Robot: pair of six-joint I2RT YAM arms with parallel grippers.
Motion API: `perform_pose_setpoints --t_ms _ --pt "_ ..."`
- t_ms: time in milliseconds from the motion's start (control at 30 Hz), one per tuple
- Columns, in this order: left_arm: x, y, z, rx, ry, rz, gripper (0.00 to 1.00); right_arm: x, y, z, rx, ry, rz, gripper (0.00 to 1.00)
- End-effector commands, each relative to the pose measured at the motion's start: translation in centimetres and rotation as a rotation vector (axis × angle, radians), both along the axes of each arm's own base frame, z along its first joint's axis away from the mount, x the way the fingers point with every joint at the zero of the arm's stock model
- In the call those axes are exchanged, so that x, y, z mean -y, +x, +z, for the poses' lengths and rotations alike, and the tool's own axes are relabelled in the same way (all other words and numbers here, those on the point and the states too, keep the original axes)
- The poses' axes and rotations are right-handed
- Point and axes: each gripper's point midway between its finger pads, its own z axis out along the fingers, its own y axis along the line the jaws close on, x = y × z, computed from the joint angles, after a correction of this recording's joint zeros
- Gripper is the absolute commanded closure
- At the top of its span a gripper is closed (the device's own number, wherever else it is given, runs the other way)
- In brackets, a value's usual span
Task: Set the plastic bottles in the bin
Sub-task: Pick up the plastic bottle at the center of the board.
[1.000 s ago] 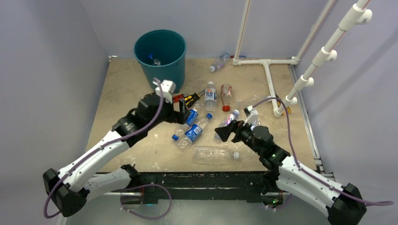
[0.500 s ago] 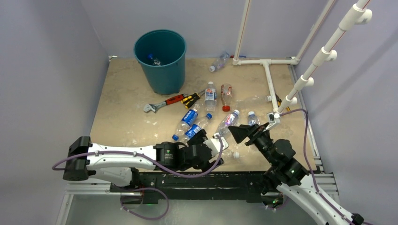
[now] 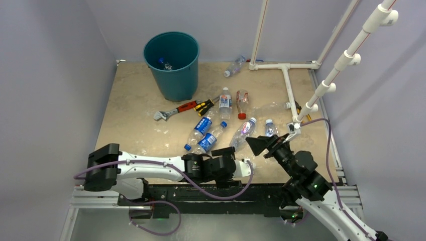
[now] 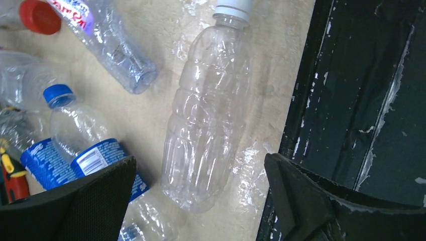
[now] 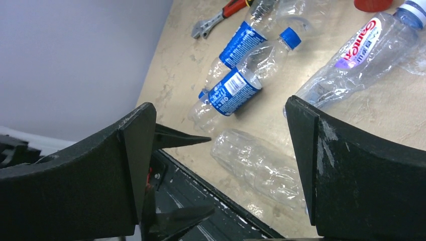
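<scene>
Plastic bottles lie scattered mid-table: two with blue labels (image 3: 205, 134), one with red writing (image 3: 242, 131), one with a red cap (image 3: 242, 104), one standing (image 3: 225, 103). Another lies inside the teal bin (image 3: 171, 65) at the back left. A bare clear bottle with a white cap (image 4: 208, 120) lies along the front edge. My left gripper (image 4: 201, 201) hangs open over it, its base between the spread fingers, untouched. In the top view the left gripper (image 3: 226, 165) hides most of that bottle. My right gripper (image 3: 258, 145) is open and empty, just right of it, above the clear bottle (image 5: 261, 168).
A red-handled wrench (image 3: 173, 110) and a yellow-black screwdriver (image 3: 203, 105) lie in front of the bin. A white pipe frame (image 3: 289, 85) stands at the back right, with a bottle (image 3: 234, 66) beside it. The black frame rail (image 4: 361, 100) runs along the table's front edge.
My left arm has swung from beside the wrench down to the front edge, over the clear bottle. My right arm has moved only a little to the right. Both grippers stayed open.
</scene>
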Motion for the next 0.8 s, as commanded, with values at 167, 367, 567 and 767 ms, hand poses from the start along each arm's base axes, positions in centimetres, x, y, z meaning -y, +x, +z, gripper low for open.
perform_pose_setpoints --t_ms 167,367,567,767 --pt "1.5 0.4 -1.3 -0.067 -0.040 -0.165 0.01 0.0 -0.5 2.1 0.068 0.045 0.022 0.02" --pt "2.1 0.9 -3.8 -0.091 -0.002 -0.172 0.01 -0.4 -0.6 2.7 0.078 0.049 0.043 0.02" --pt "2.4 1.1 -5.7 -0.102 0.038 -0.165 0.04 -0.3 -0.7 3.2 0.079 0.059 0.041 0.02" --pt "3.0 1.6 -7.0 -0.127 0.077 -0.103 0.17 -0.3 -0.7 3.5 0.083 0.067 0.039 0.02"
